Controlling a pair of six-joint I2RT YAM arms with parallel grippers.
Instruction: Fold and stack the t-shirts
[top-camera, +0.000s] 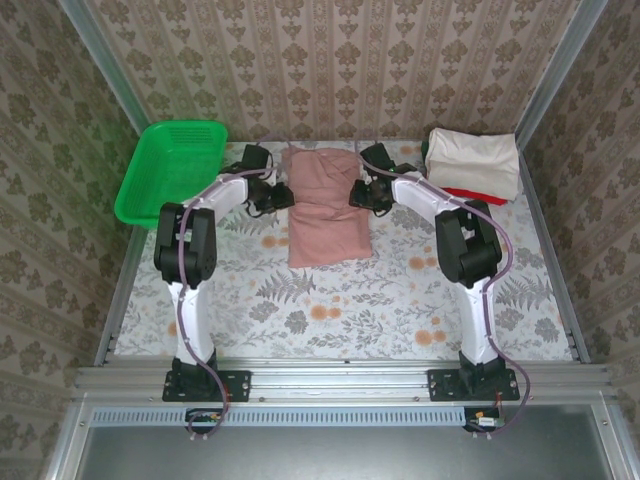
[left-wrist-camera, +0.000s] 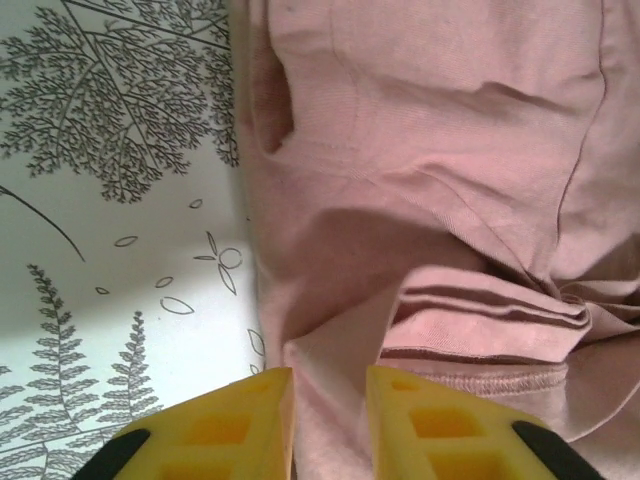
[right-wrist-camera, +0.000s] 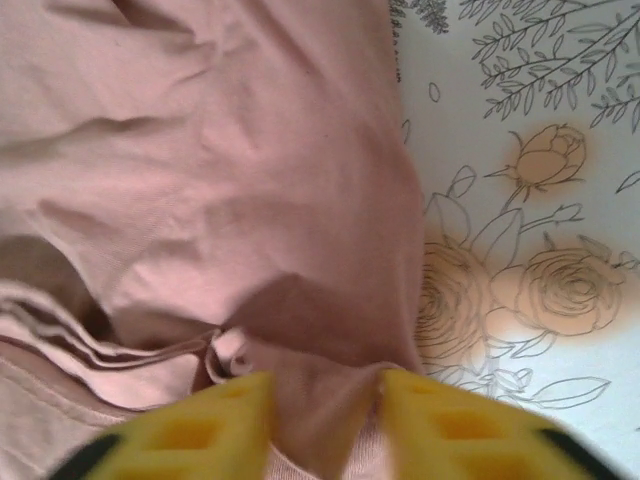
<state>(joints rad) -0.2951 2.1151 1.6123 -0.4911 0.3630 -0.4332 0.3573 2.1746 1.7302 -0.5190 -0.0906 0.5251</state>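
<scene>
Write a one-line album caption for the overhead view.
Left pincer and right pincer open at opposite edges of a pink t-shirt on a flowery table, folded shirts waiting nearby.

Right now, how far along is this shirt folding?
Done: a cream folded shirt sits on a red folded shirt, far right. In progress: the dusty-pink cotton t-shirt, narrowed lengthwise, with left gripper and right gripper open at its sides. Left: folding it shorter, then stacking.
</scene>
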